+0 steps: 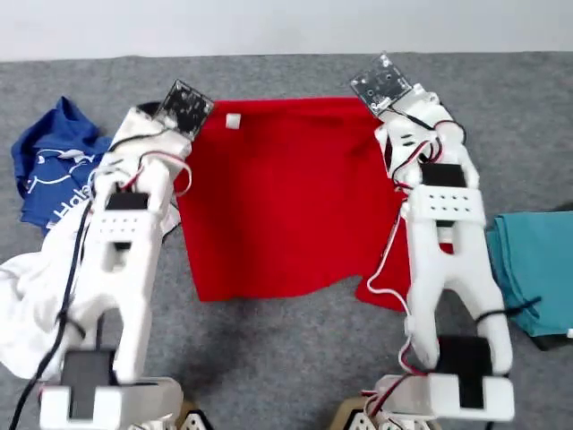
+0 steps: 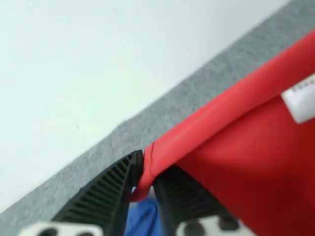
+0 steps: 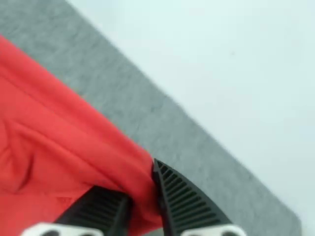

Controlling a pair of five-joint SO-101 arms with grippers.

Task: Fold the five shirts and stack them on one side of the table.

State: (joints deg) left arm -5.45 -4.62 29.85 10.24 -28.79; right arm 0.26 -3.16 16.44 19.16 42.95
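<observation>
A red shirt (image 1: pixel 286 202) hangs spread from my grippers over the middle of the grey table, its far edge folded over with a white label (image 1: pixel 234 121) showing. My left gripper (image 2: pixel 142 179) is shut on the red shirt's (image 2: pixel 246 147) far left corner, under the wrist camera (image 1: pixel 183 106) in the high view. My right gripper (image 3: pixel 142 189) is shut on the red shirt's (image 3: pixel 59 147) far right corner, below its camera (image 1: pixel 383 82). A blue shirt (image 1: pixel 54 161) and a white shirt (image 1: pixel 31 305) lie crumpled at the left. A teal shirt (image 1: pixel 537 269) lies at the right edge.
The table is covered in grey felt (image 1: pixel 295 367) and meets a pale wall (image 1: pixel 286 27) at the far side. Both arm bases (image 1: pixel 107 394) stand at the near edge. Bare felt lies between the bases and beyond the red shirt.
</observation>
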